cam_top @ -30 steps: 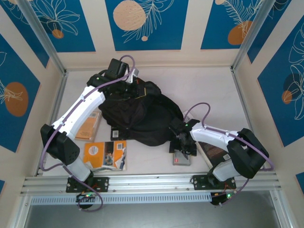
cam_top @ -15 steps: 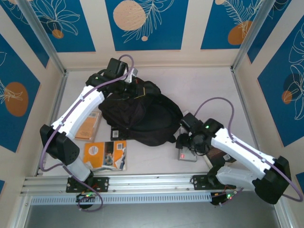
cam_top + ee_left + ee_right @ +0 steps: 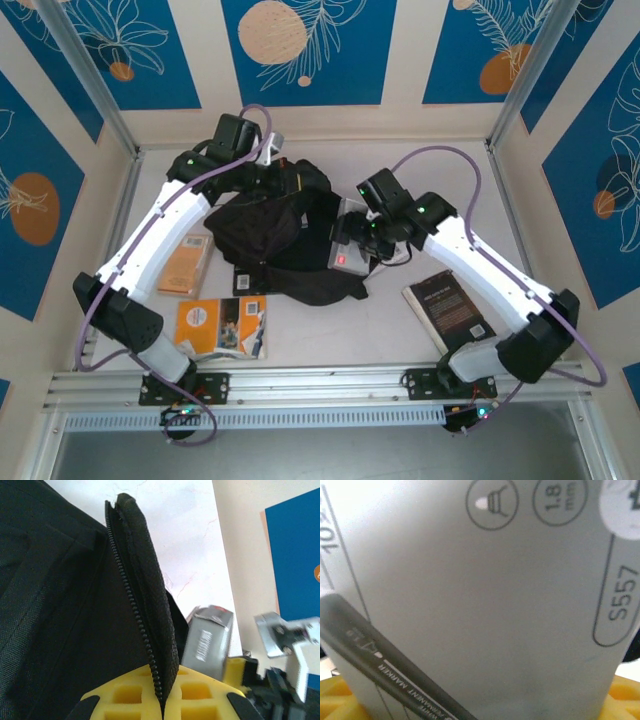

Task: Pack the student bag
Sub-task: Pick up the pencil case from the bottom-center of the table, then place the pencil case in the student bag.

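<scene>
The student bag (image 3: 275, 240), a big black soft backpack, lies slumped in the middle of the table. My left gripper (image 3: 283, 178) is at its far top and is shut on the bag's zipper edge (image 3: 142, 630), holding the flap up between the yellow pads (image 3: 125, 695). My right gripper (image 3: 352, 238) holds a grey marker box (image 3: 343, 252) just right of the bag, over its edge. That box (image 3: 485, 605) stands close in front of the right wrist camera, gripped between the yellow pads (image 3: 626, 696). The left wrist view has the box (image 3: 207, 640) right beside the raised flap.
A dark book with gold print (image 3: 450, 305) lies at the front right. An orange booklet (image 3: 188, 262) lies left of the bag. An orange-and-white booklet (image 3: 222, 325) lies near the front rail. Metal frame posts and walls ring the table.
My right arm has lifted the grey marker box from the table's front and carried it back and left to the bag. The left gripper has kept its grip and pulled the flap slightly higher.
</scene>
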Tool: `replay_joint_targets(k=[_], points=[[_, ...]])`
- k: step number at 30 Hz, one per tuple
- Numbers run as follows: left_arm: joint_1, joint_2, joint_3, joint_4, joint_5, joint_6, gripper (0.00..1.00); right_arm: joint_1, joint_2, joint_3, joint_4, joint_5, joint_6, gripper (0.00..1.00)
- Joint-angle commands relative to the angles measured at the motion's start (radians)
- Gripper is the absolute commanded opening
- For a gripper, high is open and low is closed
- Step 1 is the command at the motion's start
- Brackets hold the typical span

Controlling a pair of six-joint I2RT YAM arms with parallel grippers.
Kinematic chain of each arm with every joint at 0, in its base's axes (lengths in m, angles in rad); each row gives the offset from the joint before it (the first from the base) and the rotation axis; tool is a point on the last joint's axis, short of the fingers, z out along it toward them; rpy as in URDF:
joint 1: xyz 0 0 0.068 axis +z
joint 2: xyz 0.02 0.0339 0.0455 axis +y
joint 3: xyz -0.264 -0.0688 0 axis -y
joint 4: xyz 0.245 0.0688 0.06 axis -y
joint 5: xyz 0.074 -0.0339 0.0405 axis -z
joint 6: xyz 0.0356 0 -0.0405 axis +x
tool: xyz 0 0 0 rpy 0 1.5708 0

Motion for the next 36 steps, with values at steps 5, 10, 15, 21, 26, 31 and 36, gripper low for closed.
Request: replay_joint_targets(k=[5, 10, 15, 21, 26, 31, 36], points=[[0.011, -0.031, 0.029, 0.037, 0.018, -0.015, 0.0, -0.053, 0.21, 0.187, 0.126, -0.023, 0.203, 0.74], [0.01, 0.0, 0.071, 0.046, 0.02, -0.027, 0.0, -0.052, 0.298, 0.213, 0.183, -0.059, 0.314, 0.74], [0.013, 0.049, 0.155, 0.037, 0.001, -0.029, 0.0, -0.021, 0.351, 0.192, 0.231, -0.127, 0.477, 0.74], [0.014, 0.093, 0.217, 0.042, 0.007, -0.045, 0.0, 0.017, 0.434, 0.22, 0.294, -0.25, 0.524, 0.86], [0.015, 0.094, 0.216, 0.04, 0.01, -0.043, 0.0, 0.008, 0.416, 0.204, 0.301, -0.255, 0.48, 0.94], [0.014, 0.088, 0.201, 0.036, 0.014, -0.033, 0.0, 0.0, 0.379, 0.215, 0.302, -0.251, 0.367, 0.95], [0.028, 0.061, 0.15, 0.042, 0.008, -0.026, 0.0, 0.014, 0.326, 0.285, 0.155, -0.178, 0.097, 1.0]])
